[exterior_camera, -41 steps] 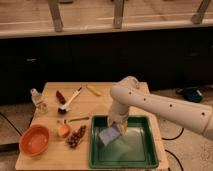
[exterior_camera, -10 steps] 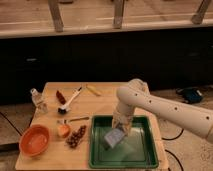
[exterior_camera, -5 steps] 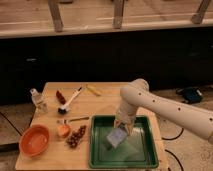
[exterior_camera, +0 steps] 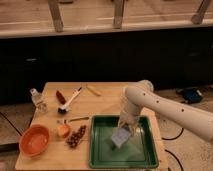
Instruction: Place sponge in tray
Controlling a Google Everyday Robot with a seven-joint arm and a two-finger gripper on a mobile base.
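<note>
The pale grey-blue sponge (exterior_camera: 120, 138) hangs tilted just under my gripper (exterior_camera: 125, 130), over the middle of the dark-green tray (exterior_camera: 98, 159). The tray lies at the front right of the wooden table. My white arm reaches in from the right and bends down over the tray. The gripper is shut on the sponge's upper edge, and the sponge sits low over the tray's glossy floor. I cannot tell whether it touches the floor.
Left of the tray lie a bunch of dark grapes (exterior_camera: 76, 137), an orange fruit (exterior_camera: 63, 131) and an orange bowl (exterior_camera: 35, 141). Farther back are a white-handled dish brush (exterior_camera: 70, 100), a small bottle (exterior_camera: 36, 99), a red item (exterior_camera: 60, 95) and a yellow item (exterior_camera: 93, 90).
My gripper and the sponge have shifted a little to the right over the tray, from its left part toward the middle. The other things have not moved.
</note>
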